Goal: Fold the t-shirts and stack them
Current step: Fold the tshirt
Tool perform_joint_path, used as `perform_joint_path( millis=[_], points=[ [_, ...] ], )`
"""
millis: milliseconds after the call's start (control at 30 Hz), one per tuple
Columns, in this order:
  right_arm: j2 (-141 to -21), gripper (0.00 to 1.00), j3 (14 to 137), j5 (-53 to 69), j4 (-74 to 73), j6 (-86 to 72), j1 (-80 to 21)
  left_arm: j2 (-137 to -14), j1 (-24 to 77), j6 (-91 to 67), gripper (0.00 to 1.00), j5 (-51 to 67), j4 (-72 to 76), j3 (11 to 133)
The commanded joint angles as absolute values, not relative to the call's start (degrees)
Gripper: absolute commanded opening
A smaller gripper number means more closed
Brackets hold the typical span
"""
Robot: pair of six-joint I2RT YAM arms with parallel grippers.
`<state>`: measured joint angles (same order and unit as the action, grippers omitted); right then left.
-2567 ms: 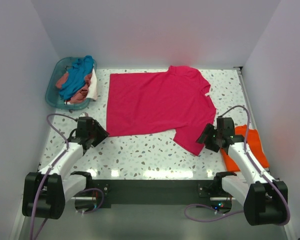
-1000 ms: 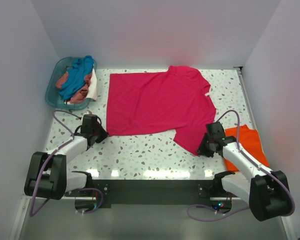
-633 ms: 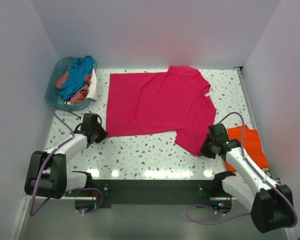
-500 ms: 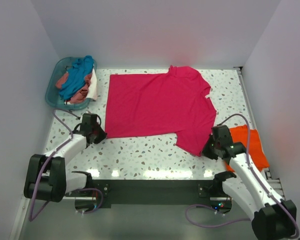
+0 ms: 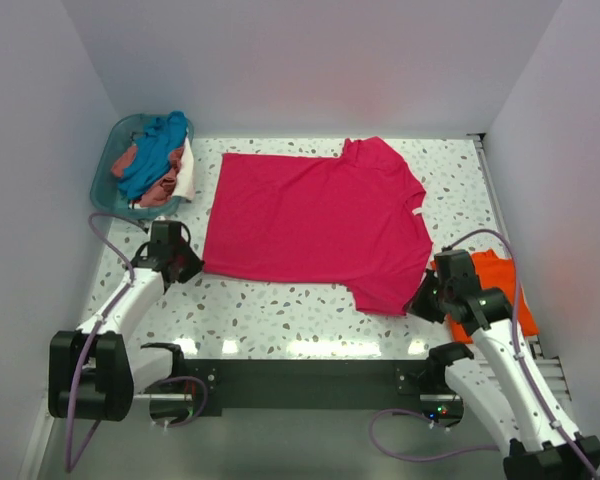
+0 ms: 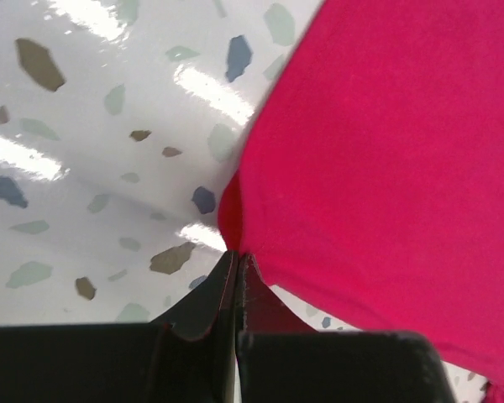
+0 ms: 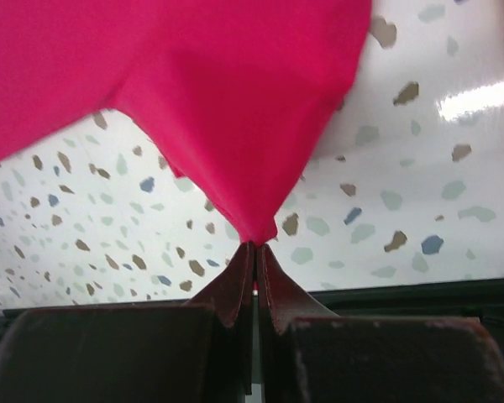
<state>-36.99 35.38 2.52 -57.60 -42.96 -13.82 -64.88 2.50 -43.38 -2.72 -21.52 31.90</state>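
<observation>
Magenta t-shirt [image 5: 315,225], orange t-shirt [image 5: 500,280], speckled white terrazzo table [image 5: 280,305], teal basin [image 5: 108,175].

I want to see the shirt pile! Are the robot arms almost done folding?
Not nearly. Done: only the orange shirt lies apart at the right, though I can't tell if it's folded. In hand: the left gripper and right gripper each pinch a near corner of the pink shirt, which lies flat and unfolded. Left: folding it, plus the shirts heaped in the basin.
</observation>
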Motion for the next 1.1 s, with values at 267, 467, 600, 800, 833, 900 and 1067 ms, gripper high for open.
perform_joint_path(
  millis=[267, 467, 600, 800, 833, 900, 1067],
  points=[
    [-66.2, 0.00, 55.4, -2.9, -38.9, -35.9, -13.3, -82.1, 2.0, -42.3, 0.00, 0.9, -14.4, 48.9],
    [-76.6, 0.00, 61.9, -0.1, -32.9, -34.2, -8.4, -89.0, 1.8, -42.3, 0.00, 0.2, -14.5, 56.9],
    [-81.8, 0.00, 66.8, -0.2, -31.5, -33.1, -7.0, -92.2, 1.1, -42.8, 0.00, 0.1, -13.9, 59.9],
    [-88.8, 0.00, 72.6, 2.2, -29.5, -32.7, -6.4, -95.6, 0.3, -43.7, 0.00, 0.8, -12.9, 62.9],
    [-89.6, 0.00, 73.3, 2.3, -29.4, -32.8, -6.3, -96.0, 0.0, -43.9, 0.00, 0.9, -12.8, 63.0],
    [-91.6, 0.00, 75.2, 2.2, -29.6, -32.7, -6.2, -96.2, 0.0, -44.2, 0.00, 1.1, -12.0, 62.9],
    [-92.6, 0.00, 76.9, 2.2, -29.4, -32.8, -5.0, -96.9, -1.9, -44.3, 0.00, 2.1, -11.4, 63.3]
  ],
)
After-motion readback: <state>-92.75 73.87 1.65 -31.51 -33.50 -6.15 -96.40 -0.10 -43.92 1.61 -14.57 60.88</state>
